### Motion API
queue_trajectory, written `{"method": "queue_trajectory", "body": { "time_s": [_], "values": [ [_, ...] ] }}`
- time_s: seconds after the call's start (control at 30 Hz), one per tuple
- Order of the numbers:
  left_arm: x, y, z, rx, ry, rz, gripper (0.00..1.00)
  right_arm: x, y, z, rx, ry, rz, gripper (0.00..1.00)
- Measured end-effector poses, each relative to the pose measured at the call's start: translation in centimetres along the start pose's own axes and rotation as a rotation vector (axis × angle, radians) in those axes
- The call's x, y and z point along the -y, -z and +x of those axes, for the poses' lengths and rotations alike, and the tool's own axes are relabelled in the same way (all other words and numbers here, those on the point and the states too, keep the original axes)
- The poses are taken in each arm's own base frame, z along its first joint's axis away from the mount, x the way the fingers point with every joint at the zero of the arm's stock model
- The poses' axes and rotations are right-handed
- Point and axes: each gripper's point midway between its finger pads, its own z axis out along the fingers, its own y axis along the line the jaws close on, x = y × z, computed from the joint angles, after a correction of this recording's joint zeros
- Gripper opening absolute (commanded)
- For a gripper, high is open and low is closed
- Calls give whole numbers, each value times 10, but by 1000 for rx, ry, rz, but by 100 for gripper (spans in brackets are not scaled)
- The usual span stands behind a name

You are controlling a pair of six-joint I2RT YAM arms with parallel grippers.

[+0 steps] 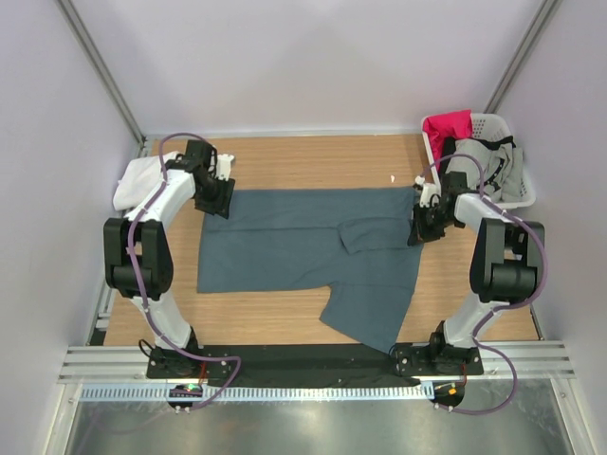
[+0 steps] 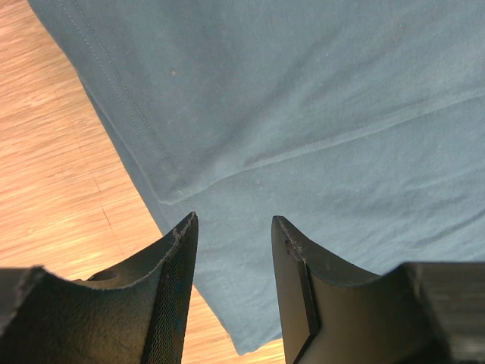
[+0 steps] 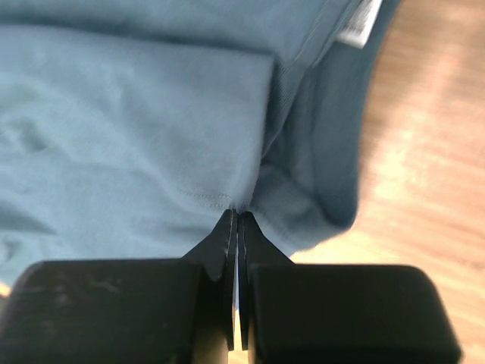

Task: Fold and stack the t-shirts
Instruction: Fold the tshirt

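The slate-blue t-shirt (image 1: pixel 303 246) lies spread on the wooden table, with one flap hanging towards the near edge. At its far-left corner hovers my left gripper (image 1: pixel 220 199), open. In the left wrist view the fingertips (image 2: pixel 188 227) stand apart just over the hemmed corner of the t-shirt (image 2: pixel 303 114), and nothing is pinched. My right gripper (image 1: pixel 422 223) is at the shirt's right edge. In the right wrist view this gripper (image 3: pixel 237 214) is shut on a stitched edge of the t-shirt (image 3: pixel 136 129), and the cloth bunches at the tips. A white neck label (image 3: pixel 360 26) shows beyond.
A white laundry basket (image 1: pixel 520 194) stands at the back right corner, with a red cloth (image 1: pixel 448 125) and grey cloth in it. White walls and metal posts close in the table on three sides. Bare wood shows beyond the shirt and at the left.
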Motion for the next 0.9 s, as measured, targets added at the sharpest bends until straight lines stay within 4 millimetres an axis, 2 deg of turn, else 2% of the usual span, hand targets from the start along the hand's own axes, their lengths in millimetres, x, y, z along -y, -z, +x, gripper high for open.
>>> {"method": "queue_trajectory", "body": {
  "time_s": [0.37,0.53,0.7,0.8,0.9],
  "values": [
    [1,-1,0,1,1,3,45,-41,55,13,14,2,-84,1],
    [1,-1,-1,5,4,7,45,-50,58,30,-40,-26,-118,1],
    [2,-2,-1,7,4,9,45,-55,61,37,-69,-44,-140,1],
    [2,-1,-1,8,4,9,45,-59,63,40,-84,-54,-153,15],
    [2,-2,-1,6,5,9,45,-63,69,39,-96,-60,-167,34]
  ]
}}
